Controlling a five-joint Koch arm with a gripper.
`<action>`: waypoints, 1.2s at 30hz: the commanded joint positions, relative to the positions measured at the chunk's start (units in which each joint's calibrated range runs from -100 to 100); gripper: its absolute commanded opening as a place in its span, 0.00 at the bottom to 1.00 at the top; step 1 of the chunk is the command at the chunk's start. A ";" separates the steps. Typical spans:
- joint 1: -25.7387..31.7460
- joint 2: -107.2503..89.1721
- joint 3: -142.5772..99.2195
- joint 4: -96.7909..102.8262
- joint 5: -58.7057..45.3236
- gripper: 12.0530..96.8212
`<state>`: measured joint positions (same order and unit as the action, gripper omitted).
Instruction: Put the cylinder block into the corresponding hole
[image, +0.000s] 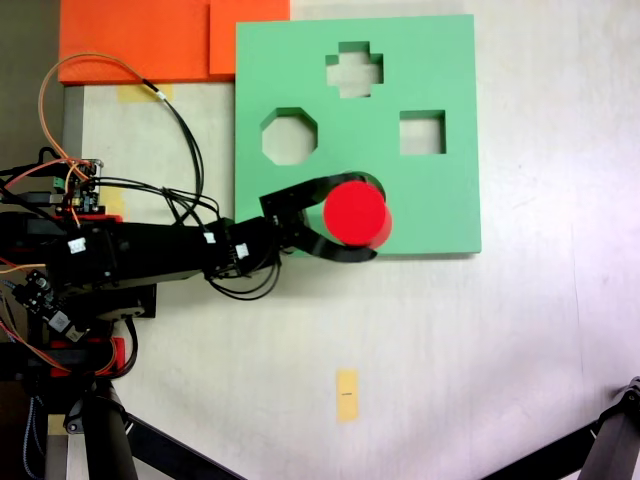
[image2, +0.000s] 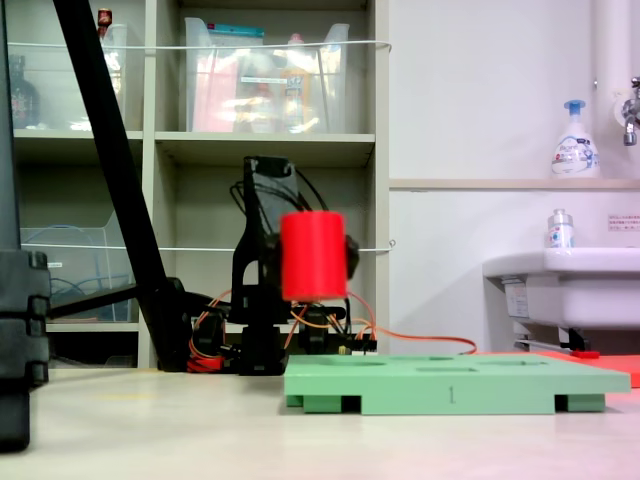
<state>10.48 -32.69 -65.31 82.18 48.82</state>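
Red and upright, the cylinder block (image: 356, 213) is standing with its long axis vertical, the end effector (image: 372, 217) clamping its sides. Seen from above, it is covering the board's (image: 440, 60) 6 o'clock edge; the side view (image2: 313, 255) shows it hanging clear above the board (image2: 450, 385).

Lying on the pale bench (image: 520, 350): an orange foam sheet (image: 140, 40), a yellow tape strip (image: 347, 394). Standing behind: shelving (image2: 270, 150), a sink (image2: 570, 285), a soap bottle (image2: 574, 140).
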 joint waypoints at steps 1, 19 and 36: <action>0.98 2.25 3.70 0.97 -0.44 0.23; 3.66 19.85 5.49 2.31 -0.39 0.23; 4.30 31.30 5.59 5.59 -0.34 0.25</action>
<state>14.68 -2.60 -62.37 82.09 48.82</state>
